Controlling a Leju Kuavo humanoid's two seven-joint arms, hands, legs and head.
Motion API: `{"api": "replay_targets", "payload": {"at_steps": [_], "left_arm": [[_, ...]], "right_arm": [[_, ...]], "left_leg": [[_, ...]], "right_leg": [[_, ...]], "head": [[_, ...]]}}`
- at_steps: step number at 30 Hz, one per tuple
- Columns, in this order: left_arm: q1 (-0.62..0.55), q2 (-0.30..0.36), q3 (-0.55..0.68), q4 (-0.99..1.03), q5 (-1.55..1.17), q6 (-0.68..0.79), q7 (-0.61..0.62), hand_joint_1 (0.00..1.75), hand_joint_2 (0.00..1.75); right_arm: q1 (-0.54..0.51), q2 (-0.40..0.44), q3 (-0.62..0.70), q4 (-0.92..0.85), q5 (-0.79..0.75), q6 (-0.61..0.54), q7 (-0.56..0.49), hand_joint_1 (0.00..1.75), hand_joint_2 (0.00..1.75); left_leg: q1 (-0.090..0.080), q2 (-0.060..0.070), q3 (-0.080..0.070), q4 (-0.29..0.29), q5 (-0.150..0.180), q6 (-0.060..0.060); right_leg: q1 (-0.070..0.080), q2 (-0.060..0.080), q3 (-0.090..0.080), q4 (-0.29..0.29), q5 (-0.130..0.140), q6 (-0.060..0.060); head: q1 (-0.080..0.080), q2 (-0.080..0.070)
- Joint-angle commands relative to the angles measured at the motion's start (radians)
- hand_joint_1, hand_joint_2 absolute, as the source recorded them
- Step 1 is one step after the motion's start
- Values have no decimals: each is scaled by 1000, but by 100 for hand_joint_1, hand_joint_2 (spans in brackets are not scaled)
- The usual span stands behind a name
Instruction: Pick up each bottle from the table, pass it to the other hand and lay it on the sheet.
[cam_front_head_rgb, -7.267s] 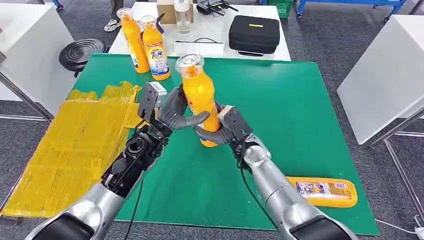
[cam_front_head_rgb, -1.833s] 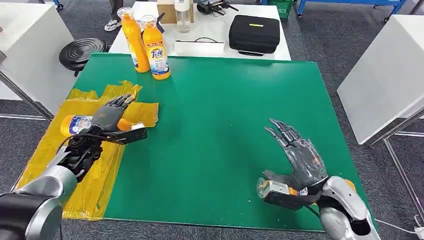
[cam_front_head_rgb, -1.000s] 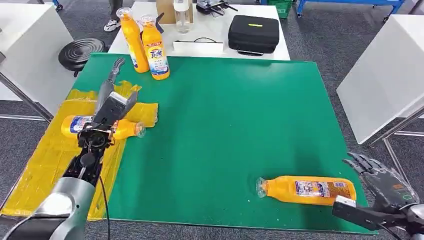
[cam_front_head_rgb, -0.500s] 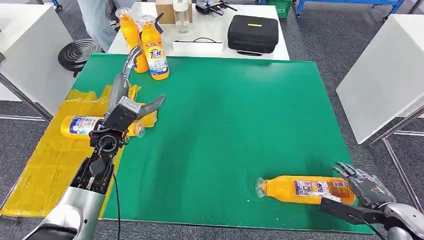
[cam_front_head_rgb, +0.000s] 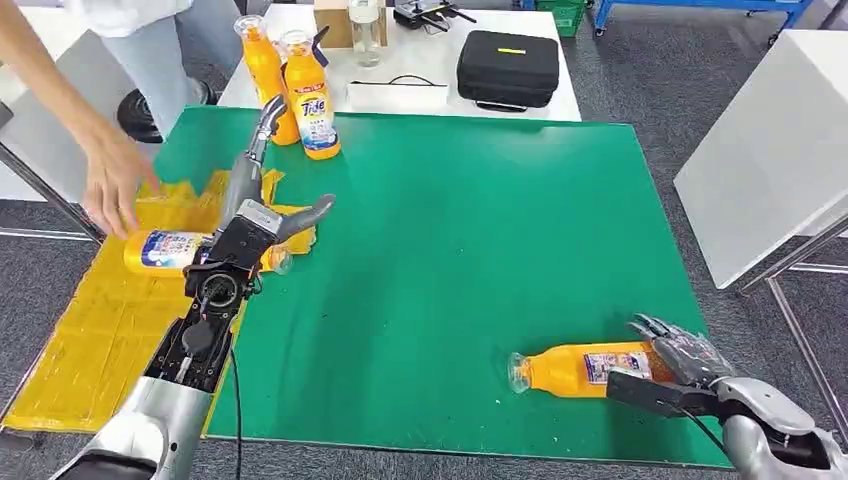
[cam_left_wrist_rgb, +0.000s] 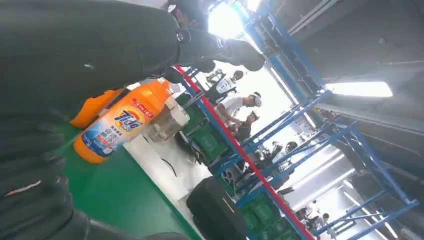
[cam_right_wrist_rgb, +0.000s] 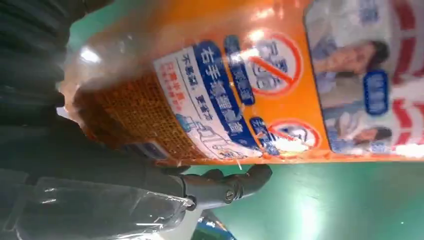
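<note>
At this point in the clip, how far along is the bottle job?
Done: one bottle lies on the yellow sheet, a person's hand beside it. In hand: right hand closing around the lying bottle. Left: two upright bottles; left hand empty.

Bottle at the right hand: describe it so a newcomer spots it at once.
On the green mat, look to the near right corner. An orange bottle lies there on its side, its base under the right hand. The other lying bottle rests on the yellow sheet.
</note>
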Motion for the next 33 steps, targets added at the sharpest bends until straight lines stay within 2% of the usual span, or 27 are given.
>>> {"api": "replay_targets", "payload": {"at_steps": [1, 2, 3, 4, 8, 15, 18, 19, 20, 21, 22, 23, 24, 25, 27, 30, 32, 33], "left_arm": [[-26, 6, -18, 61, 3, -3, 4, 0, 175], [-25, 6, -18, 60, 3, -3, 4, 0, 175], [-23, 5, -20, 59, 3, -4, 5, 0, 175], [-22, 4, -20, 59, 3, -5, 5, 0, 175], [-14, 6, -15, 46, 10, -7, 15, 0, 175], [-15, 4, -15, 50, 23, -19, 15, 0, 175], [-1, 2, -11, 39, 47, -38, 10, 0, 175], [3, 1, -9, 32, 62, -54, 9, 0, 175], [7, 2, -10, 26, 62, -55, 9, 0, 175], [17, 2, -9, 11, 84, -82, 18, 0, 175], [22, -1, -5, 7, 105, -107, 33, 0, 175], [32, -1, -5, -13, 126, -130, 52, 0, 175], [35, -2, -5, -18, 169, -177, 73, 0, 175], [37, -1, -10, -23, 171, -178, 74, 0, 175], [37, 3, -24, -20, 234, -231, 104, 0, 175], [36, 8, -54, -12, 261, -245, 115, 0, 175], [38, 6, -57, -11, 261, -246, 115, 0, 175], [36, 12, -82, -13, 266, -243, 124, 0, 175]], "right_arm": [[-94, 45, 82, 184, 1, 7, -2, 16, 175], [-99, 49, 82, 196, -2, 5, -1, 63, 175], [-113, 57, 94, 227, 9, -6, 8, 157, 175], [-118, 61, 98, 240, 14, -14, 12, 175, 175], [-133, 73, 109, 270, 17, -50, 13, 175, 175], [-94, 77, 80, 216, 9, -74, 27, 175, 175], [-108, 143, 32, 204, 21, -180, 47, 175, 175], [-119, 167, 16, 200, 18, -217, 51, 175, 175], [-131, 177, 18, 200, 20, -215, 53, 175, 175], [-148, 222, -20, 195, -9, -274, 47, 175, 175], [-158, 282, -96, 179, -88, -338, 61, 175, 175], [-173, 311, -105, 168, -89, -382, 57, 175, 175], [-183, 350, -133, 139, -164, -389, 39, 175, 175], [-189, 356, -126, 128, -163, -387, 43, 175, 175], [-204, 420, -167, 99, -233, -440, 15, 175, 175], [-232, 450, -167, 112, -275, -482, -17, 175, 175], [-237, 453, -164, 113, -275, -481, -17, 175, 175], [-254, 463, -171, 135, -322, -514, -55, 175, 175]], "left_leg": [[2, 2, 8, 0, -4, -3], [2, 2, 10, 0, -5, -3], [2, 1, 7, 0, -3, -3], [2, 1, 10, 0, -4, -3], [1, 2, 6, -1, -2, -2], [2, 0, 8, 0, -2, -3], [2, 1, 12, -1, -4, -4], [2, 1, 8, -1, -2, -2], [2, 2, 11, -1, -4, -3], [1, 3, 8, -1, -2, -2], [2, 6, 11, -1, -4, -4], [1, 7, 8, 0, -3, -3], [1, 7, 9, 0, -3, -4], [1, 7, 6, 0, -2, -3], [2, 7, 8, 1, -4, -5], [1, 5, 5, 0, 0, -4], [2, 6, 9, 1, -3, -5], [2, 5, 7, 1, -2, -4]], "right_leg": [[2, 1, 8, -1, -2, -3], [2, 0, 10, -1, -3, -3], [2, 0, 7, -2, -2, -3], [3, -1, 10, -1, -3, -3], [2, 1, 5, -2, -1, -2], [2, -1, 8, -2, -1, -2], [3, -1, 11, -2, -2, -3], [2, 0, 8, -2, 0, -2], [3, 1, 10, -2, -1, -3], [2, 3, 7, -2, 0, -2], [2, 4, 10, -1, -1, -3], [2, 6, 6, -1, 1, -2], [1, 6, 6, 0, 1, -3], [1, 6, 3, 0, 1, -2], [2, 6, 5, 1, 0, -4], [2, 4, 3, 0, 1, -2], [2, 4, 7, 1, -2, -4], [2, 3, 5, 1, -1, -3]], "head": [[0, 0], [0, 0], [0, 0], [0, 0], [0, 0], [0, 0], [0, 0], [0, 0], [1, 0], [0, 0], [0, 0], [1, 0], [0, 0], [0, 0], [0, 0], [0, 0], [0, 0], [0, 0]]}}
